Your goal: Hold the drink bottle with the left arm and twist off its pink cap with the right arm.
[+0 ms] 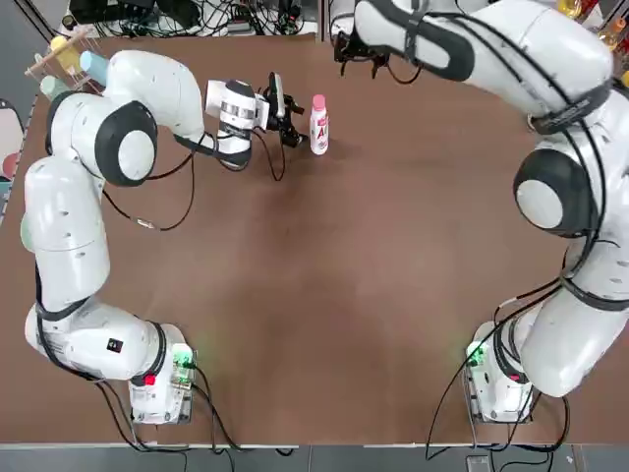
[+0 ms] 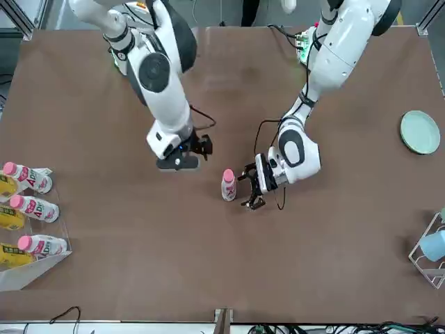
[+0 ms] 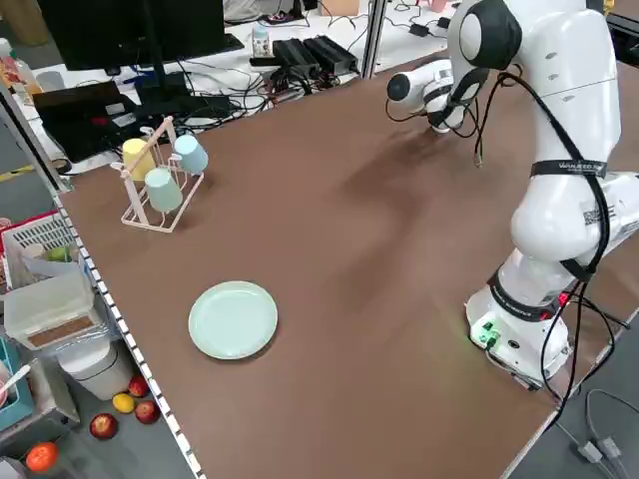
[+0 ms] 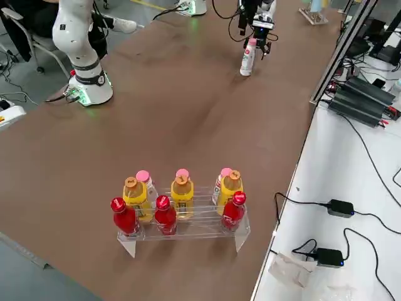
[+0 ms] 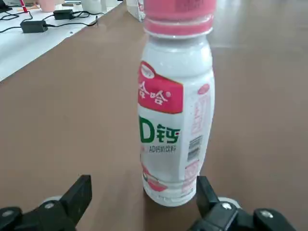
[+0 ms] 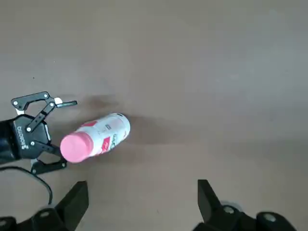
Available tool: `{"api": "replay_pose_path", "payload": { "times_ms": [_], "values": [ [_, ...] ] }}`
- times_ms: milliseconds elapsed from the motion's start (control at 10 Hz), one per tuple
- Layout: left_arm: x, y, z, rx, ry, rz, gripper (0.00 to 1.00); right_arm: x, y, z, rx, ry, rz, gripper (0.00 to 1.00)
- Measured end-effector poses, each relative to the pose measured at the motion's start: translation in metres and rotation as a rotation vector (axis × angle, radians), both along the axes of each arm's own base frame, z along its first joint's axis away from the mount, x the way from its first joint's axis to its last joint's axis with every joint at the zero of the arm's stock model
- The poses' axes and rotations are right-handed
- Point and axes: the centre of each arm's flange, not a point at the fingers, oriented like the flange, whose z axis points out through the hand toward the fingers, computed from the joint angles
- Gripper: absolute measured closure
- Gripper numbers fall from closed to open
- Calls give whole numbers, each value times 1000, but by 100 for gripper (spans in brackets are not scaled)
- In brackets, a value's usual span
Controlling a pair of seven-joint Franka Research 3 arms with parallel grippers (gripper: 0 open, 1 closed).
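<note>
upright drink bottle (image 1: 318, 128), long axis vertical, pink cap (image 1: 318, 101) topmost

"AD" in green with Chinese characters on the drink bottle (image 5: 176, 115) label.

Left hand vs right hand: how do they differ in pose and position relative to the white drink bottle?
The left hand slants downward, low at the table beside the slim white plastic drink bottle with the pink cap, fingers just short of it, not touching. The right hand hangs higher and farther off, looking down on the bottle. Both hands are open and hold nothing.
</note>
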Motion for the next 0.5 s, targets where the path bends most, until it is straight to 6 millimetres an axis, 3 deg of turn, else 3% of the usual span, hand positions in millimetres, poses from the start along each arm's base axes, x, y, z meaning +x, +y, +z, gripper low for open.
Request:
{"api": "replay_pose_path", "payload": {
  "times_ms": [300,500],
  "values": [
    [-7,-6,-3,-12,-14,-6,4,-3,52,-27,20,-3,-84,0],
    [-14,-18,-2,-30,-5,-1,4,-1,64,-34,18,-14,-99,4]
  ]
}}
